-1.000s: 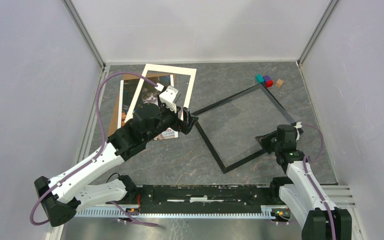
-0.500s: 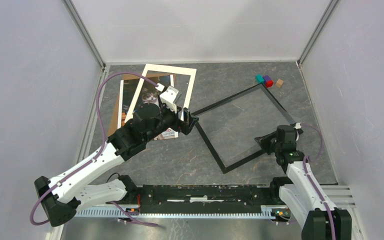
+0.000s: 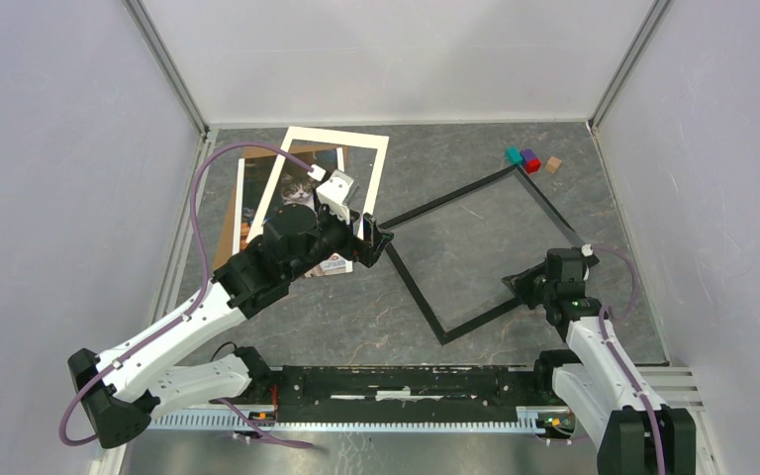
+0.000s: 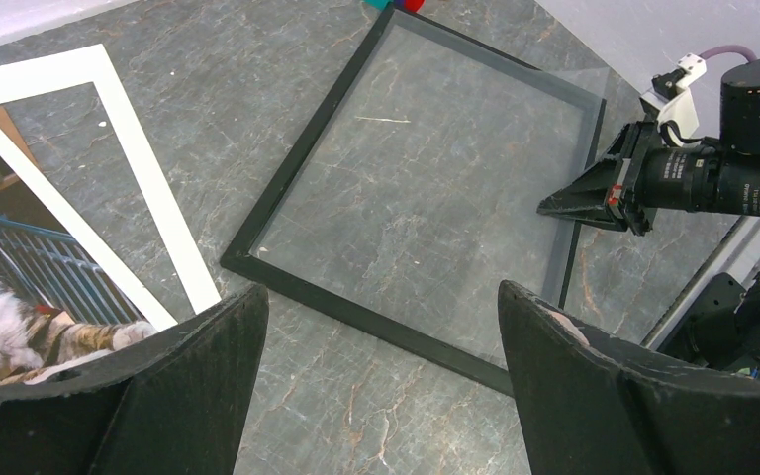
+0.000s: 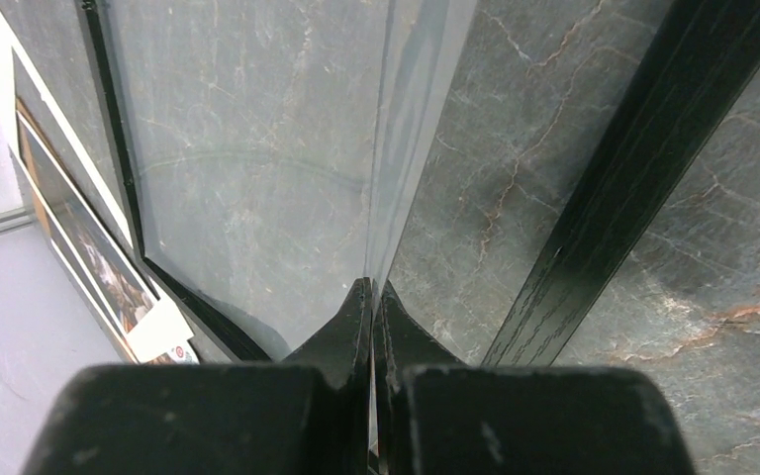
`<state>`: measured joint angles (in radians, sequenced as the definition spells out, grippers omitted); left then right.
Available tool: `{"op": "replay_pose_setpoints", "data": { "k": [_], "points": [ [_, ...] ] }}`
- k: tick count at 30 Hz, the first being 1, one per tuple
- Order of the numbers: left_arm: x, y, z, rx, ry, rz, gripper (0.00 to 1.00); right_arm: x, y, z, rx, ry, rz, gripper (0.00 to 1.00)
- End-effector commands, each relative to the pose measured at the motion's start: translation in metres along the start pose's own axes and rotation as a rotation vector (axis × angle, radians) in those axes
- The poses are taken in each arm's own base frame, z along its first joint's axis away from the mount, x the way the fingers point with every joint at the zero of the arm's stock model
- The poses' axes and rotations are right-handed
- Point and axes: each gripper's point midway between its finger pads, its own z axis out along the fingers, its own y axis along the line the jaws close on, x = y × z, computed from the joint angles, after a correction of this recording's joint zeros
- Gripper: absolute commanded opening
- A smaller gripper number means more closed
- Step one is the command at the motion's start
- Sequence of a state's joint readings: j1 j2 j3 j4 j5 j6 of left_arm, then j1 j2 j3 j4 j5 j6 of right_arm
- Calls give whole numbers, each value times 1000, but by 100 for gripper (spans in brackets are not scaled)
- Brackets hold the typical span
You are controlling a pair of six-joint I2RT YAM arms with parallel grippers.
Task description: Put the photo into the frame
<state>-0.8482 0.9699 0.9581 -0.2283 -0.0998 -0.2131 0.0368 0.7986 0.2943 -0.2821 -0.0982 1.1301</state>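
Near the arms' bases, the right jaws were clenched on one edge of the clear sheet [image 5: 257, 148], tilting it up off the frame [image 5: 614, 168], whose black rail lay on the desk just to their right. Beyond, the left jaws hung released just short of the frame's opposite corner, gripping nothing. The photo [image 4: 20, 327] lay to their left, partly beneath the white mat [image 4: 148, 188] and outside the frame. With so thin a pinch, the slick sheet might slip or flex and drop back, or drag the light frame askew.
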Motion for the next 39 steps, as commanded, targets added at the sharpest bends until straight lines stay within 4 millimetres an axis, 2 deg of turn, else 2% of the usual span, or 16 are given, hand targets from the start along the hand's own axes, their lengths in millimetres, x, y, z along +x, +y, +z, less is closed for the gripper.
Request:
{"op": "replay_pose_setpoints", "data": {
  "k": [1, 11, 19, 20, 25, 30, 36, 39],
  "points": [
    [-11, -3, 1, 18, -48, -3, 92, 1, 12, -2, -30, 32, -45, 0],
    [-10, -4, 1, 23, -46, -4, 92, -1, 16, 0, -50, 71, -134, 0],
    [-9, -5, 3, 26, -40, -4, 92, 6, 17, 4, -83, 102, -148, 0],
    [-9, -5, 3, 26, -40, -4, 92, 6, 18, 4, -83, 104, -155, 2],
    [-9, -5, 3, 27, -39, -4, 92, 4, 16, 4, -75, 96, -189, 25],
    [-8, -6, 3, 30, -38, -4, 92, -3, 12, 0, -33, 78, -254, 52],
    [-7, -6, 4, 33, -35, -4, 92, -4, 1, -11, 38, 99, -324, 69],
    [-7, -6, 4, 30, -33, -3, 92, -4, -6, -22, 80, 114, -380, 74]
  ]
}}
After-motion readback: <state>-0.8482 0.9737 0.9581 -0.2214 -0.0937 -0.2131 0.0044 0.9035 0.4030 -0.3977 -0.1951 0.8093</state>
